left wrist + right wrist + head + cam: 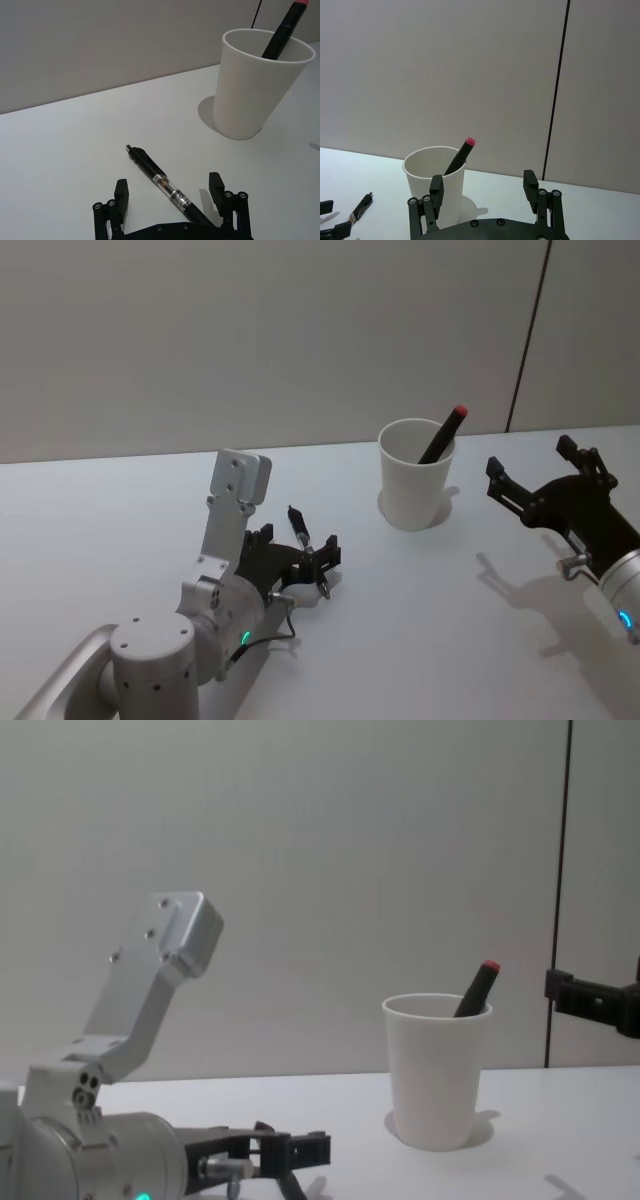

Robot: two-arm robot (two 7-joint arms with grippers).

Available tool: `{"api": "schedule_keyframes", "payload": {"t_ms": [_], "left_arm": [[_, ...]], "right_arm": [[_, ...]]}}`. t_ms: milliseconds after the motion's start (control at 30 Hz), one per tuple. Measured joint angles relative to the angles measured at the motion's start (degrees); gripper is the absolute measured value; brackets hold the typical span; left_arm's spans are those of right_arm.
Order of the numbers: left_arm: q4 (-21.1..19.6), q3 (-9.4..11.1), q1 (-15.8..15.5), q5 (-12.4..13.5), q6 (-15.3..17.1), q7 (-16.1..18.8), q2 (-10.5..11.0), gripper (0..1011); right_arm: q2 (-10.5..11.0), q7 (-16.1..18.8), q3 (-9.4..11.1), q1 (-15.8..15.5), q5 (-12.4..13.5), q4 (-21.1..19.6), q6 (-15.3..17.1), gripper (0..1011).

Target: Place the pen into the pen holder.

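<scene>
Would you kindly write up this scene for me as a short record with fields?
left gripper: open, low, fingers either side of the pen
pen: lying on the table, not gripped
cup: upright, beyond the pen and to its right
in cup: red-capped pen, leaning on the rim
right gripper: open, empty, right of the cup

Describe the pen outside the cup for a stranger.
On the table, the white paper cup stands between the left gripper and right gripper. Between the left one's open jaws lies a black pen with a clear middle, unlike the red-capped pen in the cup.
</scene>
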Motion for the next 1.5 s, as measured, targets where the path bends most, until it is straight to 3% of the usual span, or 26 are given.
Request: {"api": "schedule_keyframes", "payload": {"t_ms": [1033,1500], "left_arm": [[2.11,0.84,-1.04,5.62,3.68,0.95,-2.39,1001],[1.81,1.17,-1.01,6.79,5.2,0.99,-2.99,1002]], "right_arm": [[0.0,0.0,0.0,0.0,0.0,0.0,0.0,1001],[0.0,0.0,0.0,0.0,0.0,0.0,0.0,1001]]}}
